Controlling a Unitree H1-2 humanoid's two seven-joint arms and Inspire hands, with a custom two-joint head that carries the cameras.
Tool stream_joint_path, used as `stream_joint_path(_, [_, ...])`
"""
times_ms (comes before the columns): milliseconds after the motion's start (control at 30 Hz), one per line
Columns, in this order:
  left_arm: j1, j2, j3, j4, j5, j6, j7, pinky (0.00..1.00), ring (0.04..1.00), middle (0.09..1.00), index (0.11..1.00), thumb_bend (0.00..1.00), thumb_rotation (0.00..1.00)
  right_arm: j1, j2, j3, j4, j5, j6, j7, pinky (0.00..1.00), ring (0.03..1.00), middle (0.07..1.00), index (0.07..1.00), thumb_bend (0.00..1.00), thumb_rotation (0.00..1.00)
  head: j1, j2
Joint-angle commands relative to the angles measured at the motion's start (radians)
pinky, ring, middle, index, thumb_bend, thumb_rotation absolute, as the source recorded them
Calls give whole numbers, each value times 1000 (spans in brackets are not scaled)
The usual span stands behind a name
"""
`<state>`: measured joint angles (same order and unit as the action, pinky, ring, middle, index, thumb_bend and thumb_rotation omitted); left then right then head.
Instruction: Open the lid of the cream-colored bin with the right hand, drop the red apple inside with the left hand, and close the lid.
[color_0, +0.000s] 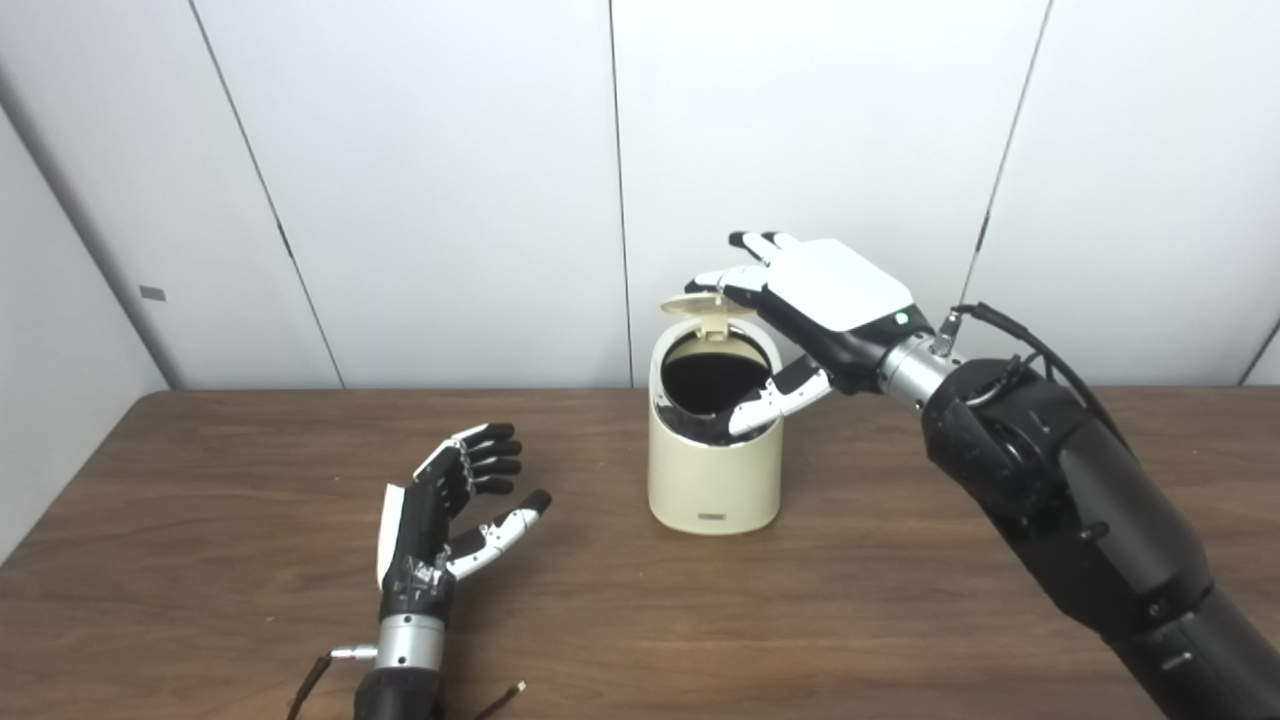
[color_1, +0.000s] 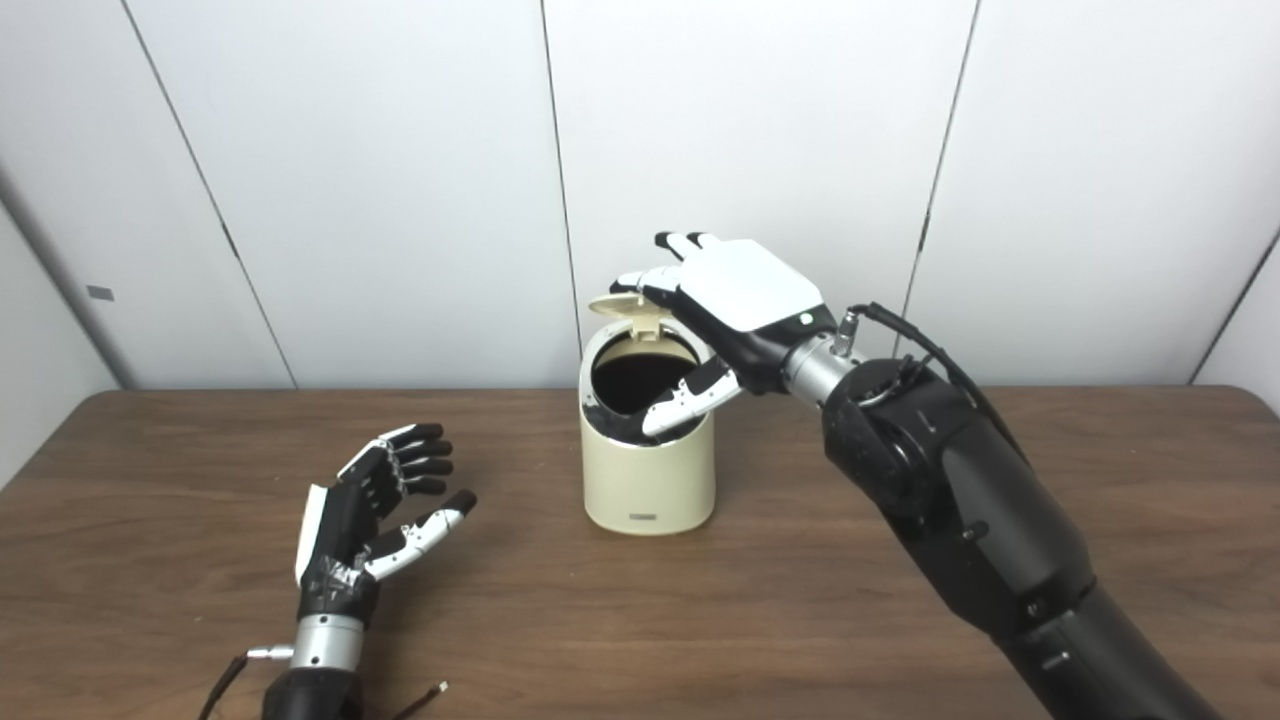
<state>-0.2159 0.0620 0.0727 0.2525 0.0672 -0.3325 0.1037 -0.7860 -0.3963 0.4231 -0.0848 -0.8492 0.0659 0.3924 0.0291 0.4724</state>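
Observation:
The cream-colored bin (color_0: 712, 470) stands upright in the middle of the table, its mouth dark. Its lid (color_0: 706, 312) is tipped up at the back. My right hand (color_0: 812, 300) hovers over the bin from the right, palm down. Its fingertips (color_0: 722, 281) rest on the lid's raised edge, and its thumb hangs across the front of the opening. The fingers are spread and grip nothing. My left hand (color_0: 452, 500) sits low over the table to the left of the bin, palm turned inward, fingers apart and empty. No red apple shows in either view.
The brown wooden table (color_0: 820, 620) runs the full width of the view, with a white panelled wall (color_0: 450, 180) close behind the bin. Thin cables (color_0: 310, 685) trail from my left wrist near the table's front edge.

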Motion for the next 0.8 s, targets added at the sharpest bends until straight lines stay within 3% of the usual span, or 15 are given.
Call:
stream_joint_path(0, [43, -11, -5, 47, 6, -9, 8, 593, 642, 677, 717, 623, 0, -34, -17, -20, -42, -11, -29, -4, 1000, 1000, 837, 847, 762, 650, 1, 1])
stream_joint_path(300, [45, -10, -4, 39, 6, 0, 7, 600, 646, 678, 730, 623, 10, -12, -20, -38, -70, -8, -52, 46, 1000, 1000, 835, 844, 745, 623, 11, 17])
stream_joint_path(767, [49, -10, -2, 34, -6, 1, 0, 580, 640, 675, 719, 625, 0, 23, -26, -56, -62, -25, -98, 49, 1000, 966, 812, 823, 737, 636, 16, 25])
